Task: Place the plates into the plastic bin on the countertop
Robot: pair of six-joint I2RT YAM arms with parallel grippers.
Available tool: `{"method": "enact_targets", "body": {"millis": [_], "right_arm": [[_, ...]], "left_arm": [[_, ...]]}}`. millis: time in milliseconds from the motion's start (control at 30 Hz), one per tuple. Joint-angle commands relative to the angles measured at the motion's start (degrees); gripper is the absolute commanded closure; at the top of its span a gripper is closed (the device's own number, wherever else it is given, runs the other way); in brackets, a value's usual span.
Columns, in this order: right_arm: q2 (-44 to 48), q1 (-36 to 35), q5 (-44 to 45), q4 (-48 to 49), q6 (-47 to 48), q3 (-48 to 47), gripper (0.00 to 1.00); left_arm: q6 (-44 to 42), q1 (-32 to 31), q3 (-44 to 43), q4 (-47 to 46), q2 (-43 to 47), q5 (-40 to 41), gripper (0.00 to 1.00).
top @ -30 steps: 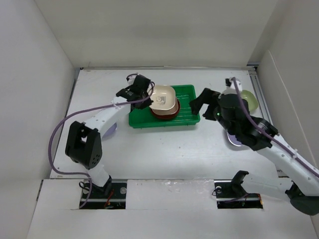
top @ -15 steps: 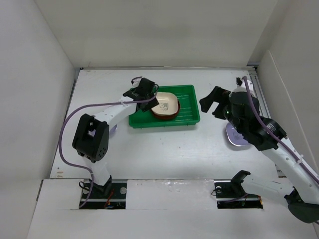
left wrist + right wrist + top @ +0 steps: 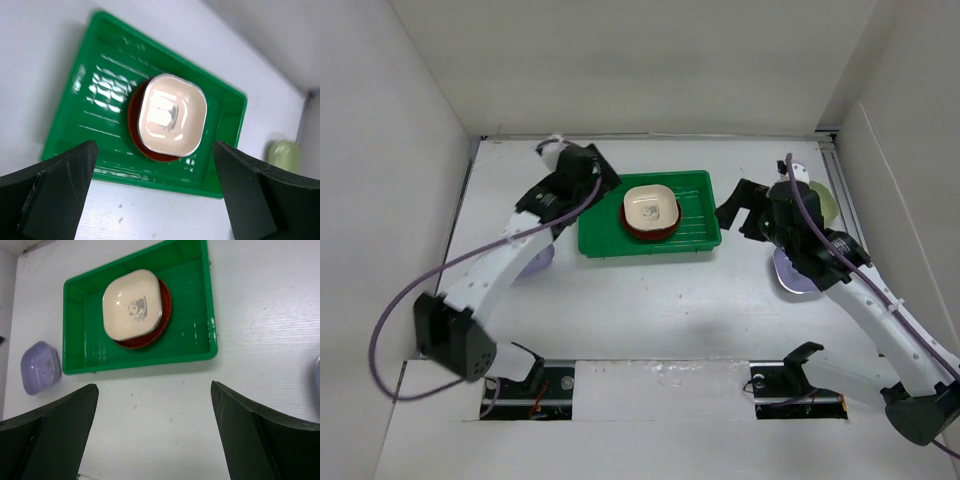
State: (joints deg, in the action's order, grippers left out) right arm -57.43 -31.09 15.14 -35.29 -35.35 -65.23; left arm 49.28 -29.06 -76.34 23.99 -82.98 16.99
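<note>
The green plastic bin [image 3: 695, 235] sits on the white countertop [image 3: 650, 300]. Inside it a cream dish [image 3: 650, 206] rests on a reddish-brown plate [image 3: 651, 231]. My left gripper [image 3: 156, 200] hovers open above the bin's far-left corner, empty, well clear of the cream dish [image 3: 172, 112]. My right gripper [image 3: 155, 435] is open and empty over bare countertop to the right of the bin [image 3: 140, 365]. A light green dish [image 3: 823, 203] lies at the far right, partly hidden behind the right arm. One lavender dish [image 3: 790, 272] lies under the right arm, another [image 3: 40, 367] left of the bin.
White walls [image 3: 410, 150] close in the countertop on the left, back and right. The left arm [image 3: 510, 255] reaches diagonally across the left side and covers most of the left lavender dish. The arm bases stand at the near edge.
The left gripper opened and let go of the cream dish, which now lies flat on the reddish-brown plate in the bin. The left wrist drew back to the left. The right arm shifted slightly.
</note>
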Motion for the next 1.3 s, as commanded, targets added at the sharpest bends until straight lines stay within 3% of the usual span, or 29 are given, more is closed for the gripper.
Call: {"method": "enact_targets", "body": {"millis": [0, 100, 133, 367, 633, 900, 1100, 1200, 1267], "right_arm": [[-0.31, 0.15, -6.17, 6.89, 1.25, 0.54, 0.0], [-0.32, -1.6, -8.54, 9.09, 1.25, 1.68, 0.0], [-0.32, -2.13, -8.54, 9.62, 1.25, 1.69, 0.0], [-2.77, -8.28, -11.27, 13.49, 1.25, 2.3, 0.0], [-3.3, -10.66, -13.11, 14.63, 2.39, 1.69, 0.0], [-0.75, -10.66, -13.64, 13.94, 3.54, 1.69, 0.0], [1.88, -10.66, -13.64, 13.4, 4.06, 1.69, 0.0], [1.88, -10.66, -13.11, 12.88, 4.06, 1.69, 0.0], [1.88, -10.66, -13.11, 12.35, 4.06, 1.69, 0.0]], "left_arm": [[3.19, 4.96, 7.74, 8.08, 11.75, 9.28, 0.0], [-0.38, 16.02, 16.0, 7.57, 18.7, 5.87, 0.0], [-1.8, 22.84, 17.61, 7.04, 19.95, 2.38, 0.0], [-7.44, 39.58, 23.42, 7.3, 20.76, -3.35, 0.0], [-2.0, 40.4, 27.55, 7.13, 16.01, -3.9, 0.02], [1.34, 40.4, 32.3, -0.07, 8.9, -4.51, 0.17], [3.54, 40.4, 34.68, -4.48, 3.36, -5.13, 0.48], [4.07, 40.4, 35.2, -5.96, 0.37, -4.51, 0.51], [4.07, 40.4, 35.2, -6.75, -1.99, -4.51, 0.68]]}}
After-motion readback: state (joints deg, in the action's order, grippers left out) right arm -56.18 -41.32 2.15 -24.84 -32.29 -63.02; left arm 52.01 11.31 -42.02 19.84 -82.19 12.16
